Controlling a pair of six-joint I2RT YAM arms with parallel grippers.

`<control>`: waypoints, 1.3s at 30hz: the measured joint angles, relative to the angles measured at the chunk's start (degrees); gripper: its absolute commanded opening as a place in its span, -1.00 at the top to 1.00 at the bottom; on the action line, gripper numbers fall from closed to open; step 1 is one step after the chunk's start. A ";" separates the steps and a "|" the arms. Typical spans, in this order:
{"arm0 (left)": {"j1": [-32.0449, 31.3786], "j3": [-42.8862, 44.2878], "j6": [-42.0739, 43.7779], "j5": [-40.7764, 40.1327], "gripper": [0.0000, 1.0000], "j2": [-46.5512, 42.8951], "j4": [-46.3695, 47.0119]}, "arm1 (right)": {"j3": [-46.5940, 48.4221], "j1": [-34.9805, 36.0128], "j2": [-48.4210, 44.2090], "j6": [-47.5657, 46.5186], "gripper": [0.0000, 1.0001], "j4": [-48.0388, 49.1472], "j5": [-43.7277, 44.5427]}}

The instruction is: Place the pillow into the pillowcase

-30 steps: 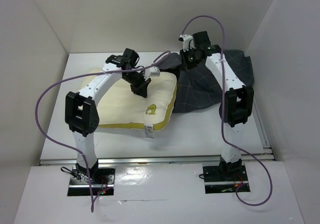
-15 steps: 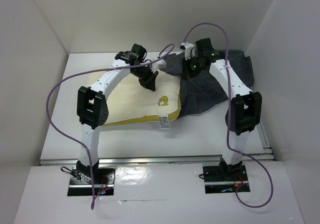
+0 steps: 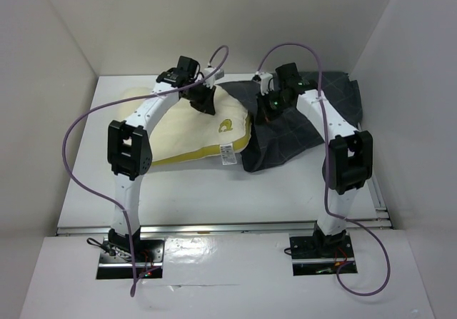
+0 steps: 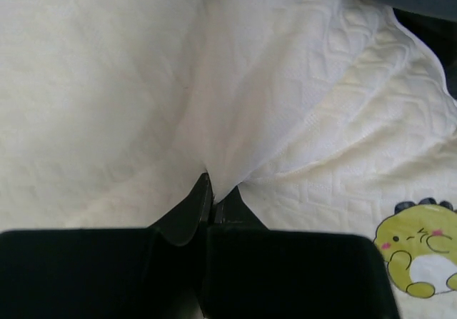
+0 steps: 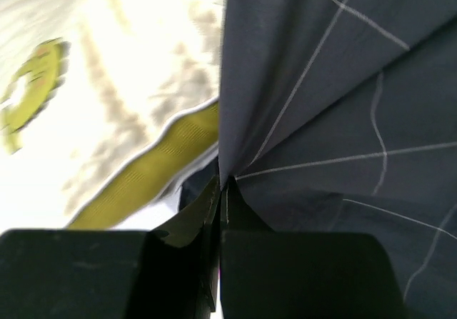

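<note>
The cream-yellow pillow [image 3: 182,130] lies left of centre on the table, its emblem [image 3: 226,125] and white tag [image 3: 227,155] toward the right end. My left gripper [image 3: 202,105] is shut on a pinched fold of the pillow [image 4: 235,112] near its far edge. The dark grid-lined pillowcase [image 3: 314,119] lies at the right, its left edge meeting the pillow's right end. My right gripper [image 3: 270,106] is shut on a bunched edge of the pillowcase [image 5: 321,119], with the pillow's yellow side band [image 5: 153,165] right beside it.
White walls enclose the table [image 3: 214,190] on three sides. Purple cables [image 3: 78,126] loop off both arms. A raised rail [image 3: 214,228] runs along the near edge in front of the arm bases.
The left gripper has dragged the pillow toward the back, its right end now against the pillowcase. The right gripper has drawn the pillowcase edge toward the front.
</note>
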 measured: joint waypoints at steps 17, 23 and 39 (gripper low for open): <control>-1.60 -0.92 -12.28 -12.31 1.00 0.33 7.19 | 3.50 8.13 0.26 -1.07 1.00 -1.11 -3.65; -2.56 0.87 -15.85 -14.84 1.00 2.21 8.68 | 5.99 8.11 2.08 -1.07 1.00 -1.57 -2.91; -4.57 5.03 -21.16 -17.77 1.00 11.02 13.42 | 7.45 8.11 4.59 -0.42 1.00 -1.81 -2.40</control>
